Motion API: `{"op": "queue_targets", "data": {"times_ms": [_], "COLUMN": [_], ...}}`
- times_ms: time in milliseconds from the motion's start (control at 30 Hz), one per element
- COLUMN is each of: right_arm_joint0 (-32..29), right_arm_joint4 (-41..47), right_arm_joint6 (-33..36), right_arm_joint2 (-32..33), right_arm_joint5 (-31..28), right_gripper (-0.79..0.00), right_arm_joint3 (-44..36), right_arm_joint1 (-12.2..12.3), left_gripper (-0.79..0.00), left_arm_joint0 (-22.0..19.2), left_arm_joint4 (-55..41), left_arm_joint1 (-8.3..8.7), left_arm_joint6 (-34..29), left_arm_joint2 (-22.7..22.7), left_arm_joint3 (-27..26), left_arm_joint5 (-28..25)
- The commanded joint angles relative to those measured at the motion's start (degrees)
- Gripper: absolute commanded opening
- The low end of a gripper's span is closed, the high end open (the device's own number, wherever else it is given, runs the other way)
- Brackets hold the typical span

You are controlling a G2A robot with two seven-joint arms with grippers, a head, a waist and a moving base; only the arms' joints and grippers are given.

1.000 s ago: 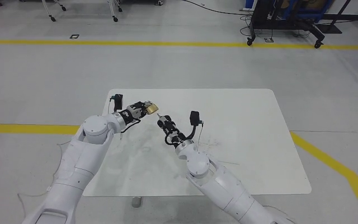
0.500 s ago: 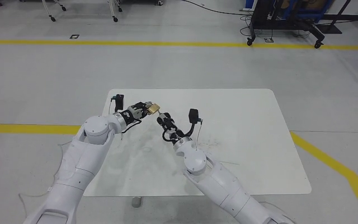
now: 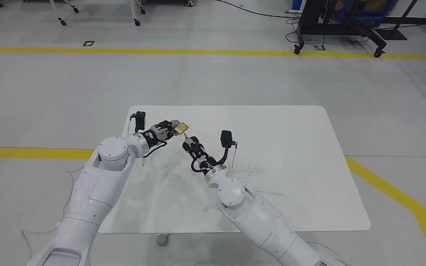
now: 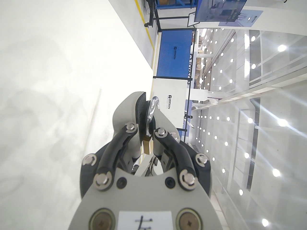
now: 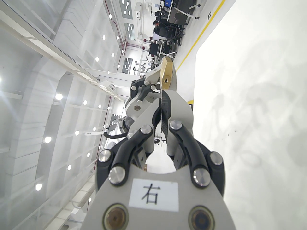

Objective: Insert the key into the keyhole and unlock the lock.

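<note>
Brass padlock (image 3: 180, 126) is clamped in the left gripper (image 3: 170, 128) above the table's (image 3: 299, 153) far left corner, its keyhole (image 5: 165, 80) facing the right gripper (image 3: 188, 141) just beside it, whose fingers (image 5: 178, 107) are pressed together, whether on the key cannot be told.

Both grippers meet at the lock (image 5: 166, 72).
Left gripper (image 4: 150, 111) clamps it; right gripper (image 3: 190, 141), just beside, is pinched closed, apparently on the key (image 3: 187, 138).

A white tabletop (image 3: 299, 179) stands on a grey floor (image 3: 200, 80) marked with yellow lines (image 3: 200, 51); a black wheeled cart (image 3: 339, 30) stands beyond.
</note>
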Motion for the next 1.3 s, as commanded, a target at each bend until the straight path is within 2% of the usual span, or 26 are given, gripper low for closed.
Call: {"op": "queue_targets", "data": {"times_ms": [0,533,1167,1267], "right_arm_joint0": [-0.2,-2.9,-1.9,-1.7], "right_arm_joint4": [-0.6,-0.2,0.4,-0.2], "right_arm_joint6": [1.8,7.1,8.4,11.9], "right_arm_joint2": [0.5,5.0,5.8,5.4], "right_arm_joint5": [0.3,1.1,0.9,1.5], "right_gripper": [-0.785,-0.785,-0.785,-0.785], "right_arm_joint3": [-0.2,-3.6,-2.0,-2.2], "right_arm_joint1": [0.2,0.9,0.1,0.2], "left_gripper": [-0.785,-0.785,-0.785,-0.785], "left_arm_joint0": [0.0,0.3,0.4,0.3], "left_arm_joint4": [-0.4,0.6,2.1,2.2], "left_arm_joint1": [0.01,-0.05,-0.11,-0.13], "left_arm_joint6": [-1.0,-3.2,-4.8,-5.0], "left_arm_joint2": [-0.2,-0.4,-0.4,-0.4], "left_arm_joint3": [0.0,-0.3,-0.6,-0.5], "left_arm_joint5": [-0.2,-1.3,-1.7,-1.9]}}
